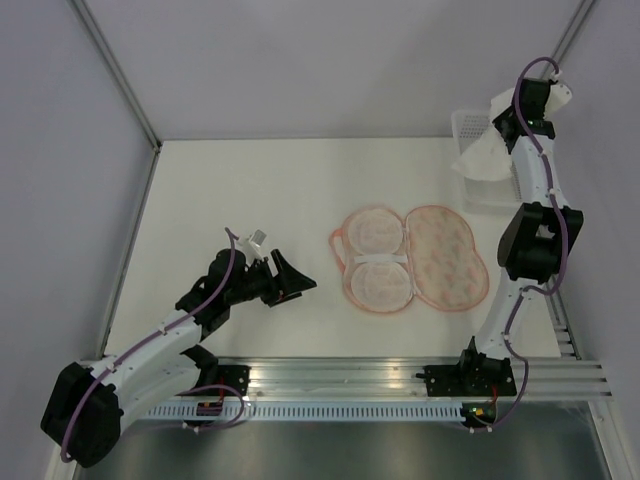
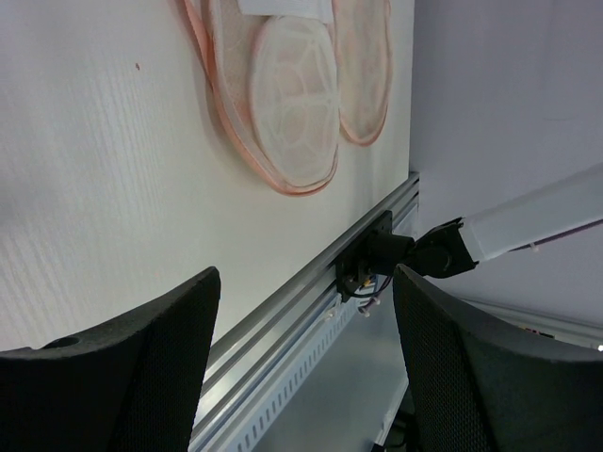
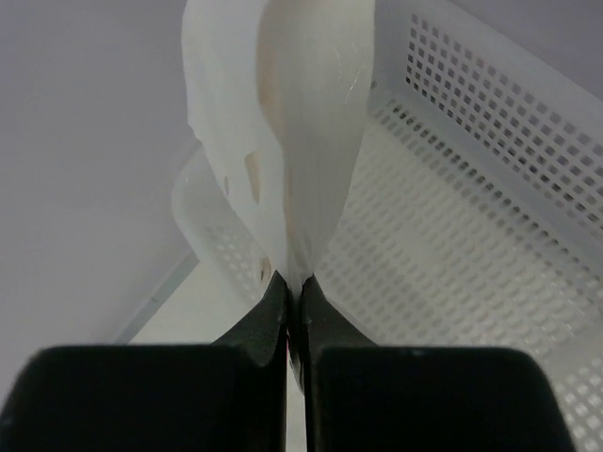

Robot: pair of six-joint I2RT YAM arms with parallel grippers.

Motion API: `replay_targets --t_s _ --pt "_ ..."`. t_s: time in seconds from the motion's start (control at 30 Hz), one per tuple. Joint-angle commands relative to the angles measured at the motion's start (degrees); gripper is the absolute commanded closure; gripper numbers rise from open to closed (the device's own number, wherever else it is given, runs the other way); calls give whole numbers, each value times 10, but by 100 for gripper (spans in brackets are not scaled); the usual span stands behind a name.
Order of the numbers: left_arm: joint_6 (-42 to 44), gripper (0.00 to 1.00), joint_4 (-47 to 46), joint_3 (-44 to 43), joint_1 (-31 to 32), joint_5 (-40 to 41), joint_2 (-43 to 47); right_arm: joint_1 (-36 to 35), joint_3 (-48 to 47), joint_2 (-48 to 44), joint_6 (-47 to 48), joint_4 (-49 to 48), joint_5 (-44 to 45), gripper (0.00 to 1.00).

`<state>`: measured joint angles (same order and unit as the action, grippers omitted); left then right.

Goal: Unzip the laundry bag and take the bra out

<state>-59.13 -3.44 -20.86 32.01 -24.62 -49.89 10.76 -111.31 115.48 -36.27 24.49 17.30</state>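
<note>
Right tool (image 3: 292,294) clenching white bra (image 3: 301,122), dangling it over white mesh basket (image 3: 490,132) at far right of surface (image 1: 250,190). Laundry bag (image 1: 415,260) lying unzipped, splayed mid-surface, long axis left-right. Left tool (image 1: 288,278) gaping, hovering left of bag.

Readable text: none in any view.
Laundry bag (image 1: 445,258): small orange-red print, a pattern rather than lettering as far as the top view shows.
Bra (image 3: 311,113): plain white, nothing written on the part that shows.
Left arm base (image 1: 222,380): a small red spot (image 1: 208,406), possibly a label, too small to read.
</note>
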Motion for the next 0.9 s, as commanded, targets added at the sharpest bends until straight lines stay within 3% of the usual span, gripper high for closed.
replay_targets --t_s 0.0,0.07,0.1,0.13,0.17,0.2,0.23,0.37,0.57,0.8,0.87 --pt "-3 22 -1 -8 2 -6 -6 15 -109 102 -7 52 -41 99" --pt "1 22 3 -15 2 -5 -9 22 -173 138 -7 91 -47 98" --pt "2 22 5 -18 2 -4 -10 24 -189 162 -7 103 -50 90" --pt "2 22 5 -20 2 -3 -11 29 -209 169 -8 113 -33 62" --pt "3 22 5 -21 2 -4 -12 30 -209 170 -9 120 -22 48" --pt "5 22 5 -23 2 -4 -14 32 -197 163 -6 116 -19 27" --pt "7 22 5 -23 2 -5 -15 33 -192 157 -5 116 -20 22" --pt "9 22 3 -23 2 -10 -21 35 -117 88 4 79 -4 17" --pt "-2 22 -19 -5 2 -11 -12 32 90 -120 15 56 -8 18" --pt "-9 22 -28 7 2 -18 3 -14 464 -366 -20 52 55 21" --pt "-9 22 -26 8 2 -23 13 -21 525 -437 -42 57 73 22"
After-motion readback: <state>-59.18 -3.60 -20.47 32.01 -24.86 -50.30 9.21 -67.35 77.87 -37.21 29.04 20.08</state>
